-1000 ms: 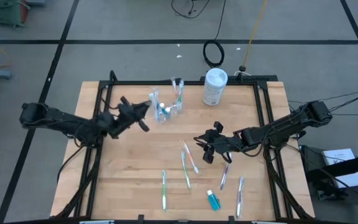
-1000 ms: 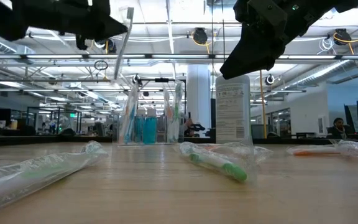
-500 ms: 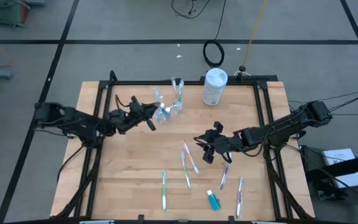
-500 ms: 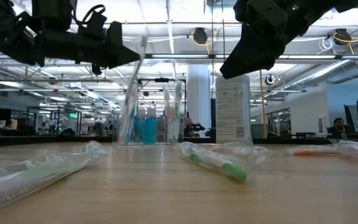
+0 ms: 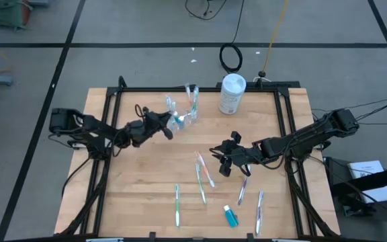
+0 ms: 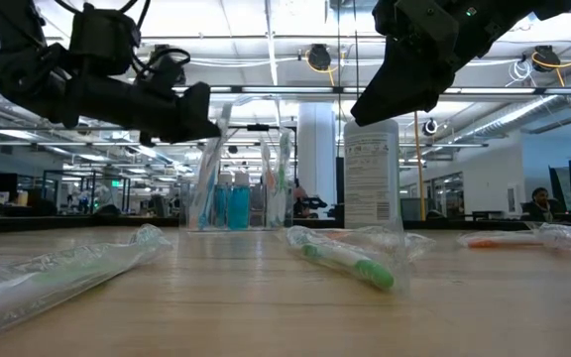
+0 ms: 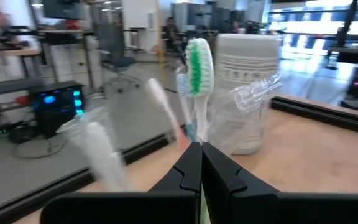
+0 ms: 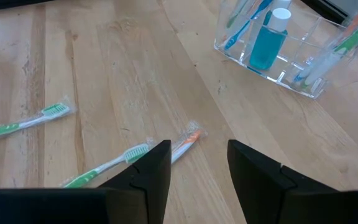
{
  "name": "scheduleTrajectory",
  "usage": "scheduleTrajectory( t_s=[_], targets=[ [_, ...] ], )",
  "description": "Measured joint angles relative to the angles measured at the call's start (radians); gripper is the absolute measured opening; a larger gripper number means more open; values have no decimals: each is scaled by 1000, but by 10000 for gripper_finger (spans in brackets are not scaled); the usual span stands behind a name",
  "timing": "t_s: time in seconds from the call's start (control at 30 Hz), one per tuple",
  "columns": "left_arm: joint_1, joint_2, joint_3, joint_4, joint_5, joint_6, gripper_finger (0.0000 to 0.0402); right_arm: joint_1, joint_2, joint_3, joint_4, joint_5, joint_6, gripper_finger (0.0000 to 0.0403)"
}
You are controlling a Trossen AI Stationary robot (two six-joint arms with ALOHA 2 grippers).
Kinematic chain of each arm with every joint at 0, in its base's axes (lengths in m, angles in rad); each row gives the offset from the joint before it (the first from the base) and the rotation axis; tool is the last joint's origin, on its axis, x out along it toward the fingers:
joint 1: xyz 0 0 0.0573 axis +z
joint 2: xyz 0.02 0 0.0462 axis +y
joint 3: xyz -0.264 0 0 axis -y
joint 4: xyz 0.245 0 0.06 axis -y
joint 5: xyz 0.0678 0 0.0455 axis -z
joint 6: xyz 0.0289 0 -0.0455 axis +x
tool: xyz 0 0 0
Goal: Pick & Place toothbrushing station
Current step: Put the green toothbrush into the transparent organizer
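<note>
A clear plastic organiser [image 5: 183,114] [image 8: 284,43] stands at the table's far middle, holding a blue tube [image 8: 267,43] and upright toothbrushes. My left gripper [image 5: 166,129] [image 6: 206,124] hovers just left of it, shut on a white toothbrush with green bristles [image 7: 197,65]. My right gripper [image 5: 222,161] [image 8: 199,155] hangs open above the table's middle, over loose wrapped toothbrushes [image 5: 204,169] [image 8: 114,163] that lie flat on the wood. My left gripper pinches the toothbrush's handle [image 7: 197,134] between its two shut fingers. The fingers point level, coming from the table's left side, and lie across the brush. The brush stands nearly upright with its bristle head above the fingertips. It is clear of the table; its lower end is hidden.
A white cylindrical canister [image 5: 232,93] [image 6: 372,174] stands at the far edge, right of the organiser. More wrapped toothbrushes [image 5: 177,205] [image 5: 259,210] and a blue tube [image 5: 230,216] lie near the front edge. A black frame [image 5: 113,101] borders the table.
My left gripper has come down and moved toward the table's right, closing on the organiser, still shut on the toothbrush, which stays roughly upright. My right gripper has kept still.
</note>
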Motion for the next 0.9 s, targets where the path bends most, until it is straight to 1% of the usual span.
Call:
scheduleTrajectory(
  t_s=[0.13,0.23,0.43,0.6,0.67,0.8,0.9],
  targets=[
    [-24,0,0,0,-139,-14,3,0,0,0,0,0,0,153],
    [-43,0,0,-5,-217,-9,3,0,0,0,0,0,-3,153],
    [-71,0,0,-102,-380,-10,3,0,0,0,0,0,-23,153],
    [-83,0,0,-235,-388,-65,3,0,0,0,0,0,-23,153],
    [-85,0,0,-278,-359,-75,3,0,0,0,0,0,-23,153],
    [-85,0,0,-299,-287,-81,11,0,0,0,0,0,-23,153],
    [-91,0,0,-299,-286,-76,28,0,0,0,0,0,-23,153]
  ],
)
